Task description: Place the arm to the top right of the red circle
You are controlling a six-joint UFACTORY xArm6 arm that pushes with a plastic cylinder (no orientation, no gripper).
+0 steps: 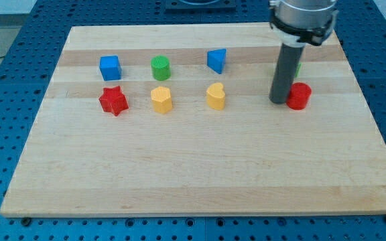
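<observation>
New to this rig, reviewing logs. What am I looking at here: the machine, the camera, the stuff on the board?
One camera looks down at a wooden board. The grey cylinder entering from the view's top is a robot arm ending in a dark rod. It grasps nothing; my tip only pushes blocks. It rests just left of the red circle, seemingly touching. Something green peeks out behind the rod. Further left: blue cube, green cylinder, another blue block, red star, yellow block, yellow heart.
</observation>
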